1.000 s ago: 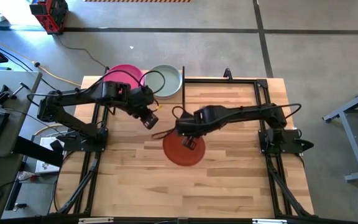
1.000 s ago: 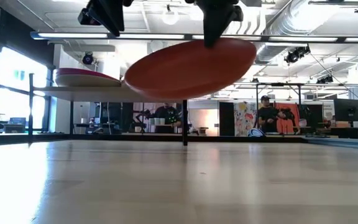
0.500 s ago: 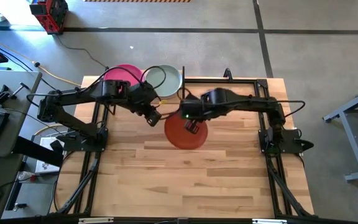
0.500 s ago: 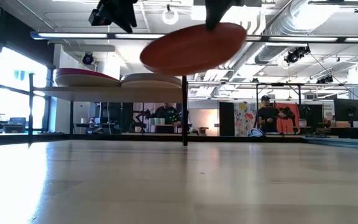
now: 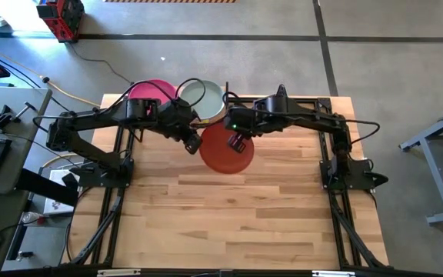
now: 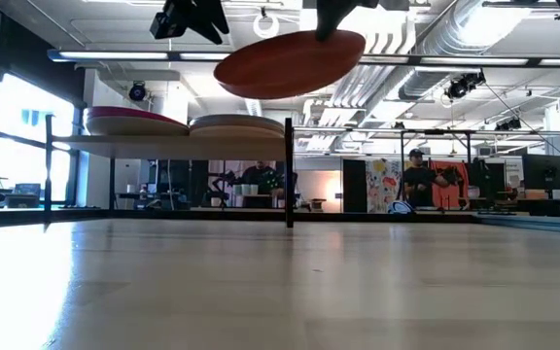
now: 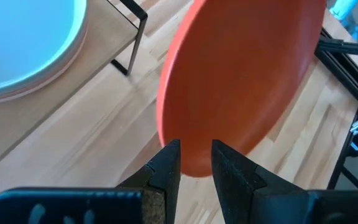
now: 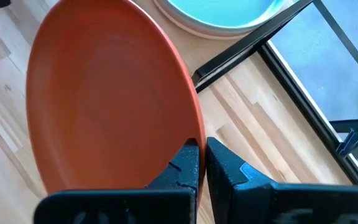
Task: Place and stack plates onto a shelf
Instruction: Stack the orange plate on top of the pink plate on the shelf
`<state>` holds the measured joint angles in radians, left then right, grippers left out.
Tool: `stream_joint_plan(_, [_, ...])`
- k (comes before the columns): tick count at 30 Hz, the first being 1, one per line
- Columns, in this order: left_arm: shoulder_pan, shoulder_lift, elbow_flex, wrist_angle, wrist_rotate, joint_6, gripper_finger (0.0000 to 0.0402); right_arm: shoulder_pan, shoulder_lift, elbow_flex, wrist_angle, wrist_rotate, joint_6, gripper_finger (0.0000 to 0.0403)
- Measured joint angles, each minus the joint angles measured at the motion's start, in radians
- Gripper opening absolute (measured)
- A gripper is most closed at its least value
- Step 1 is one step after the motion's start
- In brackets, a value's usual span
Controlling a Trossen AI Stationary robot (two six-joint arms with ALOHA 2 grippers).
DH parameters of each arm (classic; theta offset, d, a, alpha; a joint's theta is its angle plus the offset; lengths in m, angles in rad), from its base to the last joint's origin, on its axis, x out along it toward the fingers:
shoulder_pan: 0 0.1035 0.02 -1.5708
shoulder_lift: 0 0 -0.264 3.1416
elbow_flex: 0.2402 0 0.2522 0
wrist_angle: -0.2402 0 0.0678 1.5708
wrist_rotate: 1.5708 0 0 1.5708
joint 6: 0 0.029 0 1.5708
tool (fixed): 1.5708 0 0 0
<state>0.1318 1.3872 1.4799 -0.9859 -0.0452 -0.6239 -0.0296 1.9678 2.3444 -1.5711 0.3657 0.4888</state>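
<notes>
surface [image 5: 268,223]: slatted light wood, black frame rails along left and right sides; both arm bases mounted on it.
shelf [image 6: 144,141]: light board on thin black legs, at the far edge of the surface, left of centre. Seen edge-on in the low view.
right arm [image 5: 306,123]: reaches from the right side leftward toward the shelf.
left arm [image 5: 106,123]: reaches from the left side rightward, ends just beside the orange plate's left edge.
orange plate [image 5: 226,148]: in the air above the surface, near side of the shelf, just right of and nearer than the pale green plate. Low view shows it higher than the shelf board, slightly tilted.
magenta plate [image 5: 154,92]: on the shelf, left half; partly hidden by the left arm.
pale green plate [image 5: 204,98]: on the shelf, right half, beside the magenta one. Looks to sit on another plate below it; colour of that one unclear.
right gripper [image 8: 201,163]: jaws clenched on the orange plate's rim, pinching the edge at the plate's far right side. This grip carries the plate.
left gripper [image 7: 194,163]: jaws part-way apart, just short of the left edge of the orange plate. Rim is beyond the fingertips, not between them.
</notes>
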Motion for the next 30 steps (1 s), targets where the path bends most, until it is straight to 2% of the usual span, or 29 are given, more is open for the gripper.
stream_joint_plan(9, [0.013,0.0,0.0,0.005,-0.024,0.0,0.0078,0.002,0.0,0.0,0.0,-0.012,-0.019,0.0])
stream_joint_plan(15, [0.028,0.0,0.0,0.005,0.007,0.0,0.0078,0.002,0.0,0.0,0.01,-0.014,-0.024,0.0])
stream_joint_plan(30, [0.033,0.0,0.0,0.016,0.008,0.025,0.0078,0.002,-0.045,0.0,0.095,-0.014,-0.026,0.0])
